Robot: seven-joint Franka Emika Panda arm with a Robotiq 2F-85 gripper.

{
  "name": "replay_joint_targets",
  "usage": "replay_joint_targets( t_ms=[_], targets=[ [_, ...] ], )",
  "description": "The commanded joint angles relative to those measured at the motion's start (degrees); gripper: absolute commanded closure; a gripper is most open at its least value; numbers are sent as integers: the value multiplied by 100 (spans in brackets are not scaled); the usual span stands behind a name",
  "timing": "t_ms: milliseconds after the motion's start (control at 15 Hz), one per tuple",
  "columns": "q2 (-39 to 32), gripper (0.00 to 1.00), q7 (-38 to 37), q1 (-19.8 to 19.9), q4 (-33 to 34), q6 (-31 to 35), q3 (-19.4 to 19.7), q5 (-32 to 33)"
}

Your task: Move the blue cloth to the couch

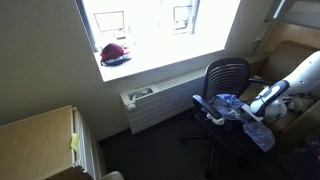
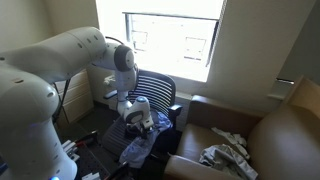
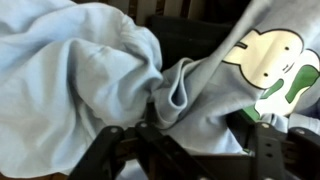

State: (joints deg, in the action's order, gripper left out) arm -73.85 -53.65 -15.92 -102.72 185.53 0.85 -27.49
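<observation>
Gripper [image 3: 182, 138]: jaws apart, with a raised fold of the blue cloth [image 3: 80, 70] between them; a firm pinch cannot be confirmed. Cloth lies bunched on the office chair [image 2: 160, 92] seat, one end hanging off. Couch [image 2: 275, 140] stands just beside the chair, bearing a grey-white cloth [image 2: 225, 155].

Bulky white rounded arm [image 2: 60, 62] with dark joint bands, black pincer [image 3: 185, 140].

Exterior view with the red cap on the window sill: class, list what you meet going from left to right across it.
Wooden cabinet → red cap → heater → office chair → robot arm. The blue cloth overlaps the chair, so it is left out.
</observation>
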Motion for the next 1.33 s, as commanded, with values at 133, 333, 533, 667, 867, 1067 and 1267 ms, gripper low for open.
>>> replay_joint_targets(
  t_ms=[133,333,533,667,867,1067,1267],
  targets=[
    [10,69,116,631,133,-460,-313,18],
    [177,91,187,918,137,-574,-529,43],
    [790,100,748,1766,-196,-502,-1414,221],
    [1292,100,1305,2191,-532,-315,-1845,348],
    [2105,99,1946,2434,-1000,-110,-2072,362],
    [2932,99,2398,2809,-1442,59,-2399,237],
    [3610,99,2377,3343,-1870,760,-2945,307]
  ],
)
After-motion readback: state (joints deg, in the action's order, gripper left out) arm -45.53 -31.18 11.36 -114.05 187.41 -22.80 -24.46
